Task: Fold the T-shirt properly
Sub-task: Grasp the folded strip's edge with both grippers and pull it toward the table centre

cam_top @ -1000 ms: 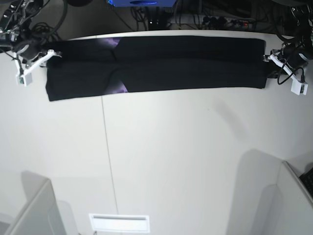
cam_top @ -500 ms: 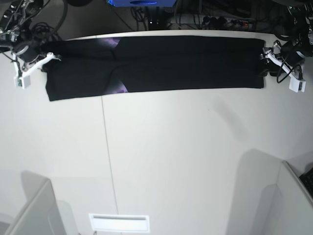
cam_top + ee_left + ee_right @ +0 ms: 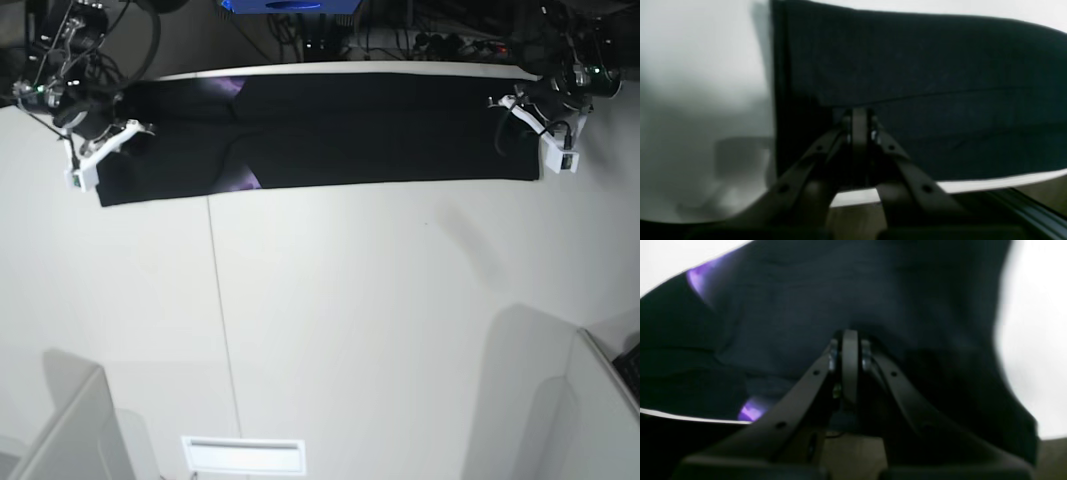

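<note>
The T-shirt (image 3: pixel 380 125) lies as a long black strip along the table's far edge, with purple slivers of print (image 3: pixel 246 180) showing near its left third. My left gripper (image 3: pixel 500 103) is over the strip's right end; in the left wrist view it (image 3: pixel 859 116) is shut, in the air above the black cloth (image 3: pixel 923 66). My right gripper (image 3: pixel 140 128) is over the strip's left end; in the right wrist view it (image 3: pixel 848 338) is shut in the air above the dark cloth (image 3: pixel 790 306), with purple print (image 3: pixel 696 278) nearby.
The white table (image 3: pixel 350 320) has a thin seam (image 3: pixel 218 300) running front to back. Cables and a power strip (image 3: pixel 455 45) crowd the space behind the far edge. Grey panels stand at the near left (image 3: pixel 60 430) and near right (image 3: pixel 595 410) corners.
Both grippers have moved inward from beside the strip's ends over the cloth. Both have gone from partly open to shut in the air above it.
</note>
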`<state>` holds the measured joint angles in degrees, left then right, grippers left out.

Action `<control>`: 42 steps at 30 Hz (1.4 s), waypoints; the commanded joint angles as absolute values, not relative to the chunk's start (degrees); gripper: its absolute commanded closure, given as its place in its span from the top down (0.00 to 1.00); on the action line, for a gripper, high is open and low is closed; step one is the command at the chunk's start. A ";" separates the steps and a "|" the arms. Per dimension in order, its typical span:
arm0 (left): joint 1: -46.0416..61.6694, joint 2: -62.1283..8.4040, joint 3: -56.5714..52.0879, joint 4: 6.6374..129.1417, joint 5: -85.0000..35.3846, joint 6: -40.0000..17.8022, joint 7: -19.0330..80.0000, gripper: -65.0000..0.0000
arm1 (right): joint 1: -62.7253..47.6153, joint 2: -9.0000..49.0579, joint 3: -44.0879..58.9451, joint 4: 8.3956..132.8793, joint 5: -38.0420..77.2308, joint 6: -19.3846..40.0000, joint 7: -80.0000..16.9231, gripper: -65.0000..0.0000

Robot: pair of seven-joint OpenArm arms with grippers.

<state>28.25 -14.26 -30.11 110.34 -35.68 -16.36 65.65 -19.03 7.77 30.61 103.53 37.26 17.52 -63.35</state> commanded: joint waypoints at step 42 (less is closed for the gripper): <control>-0.22 -14.02 -34.77 101.05 -32.04 -16.40 72.57 0.00 | 3.30 8.31 28.97 94.11 22.11 17.89 -52.18 0.00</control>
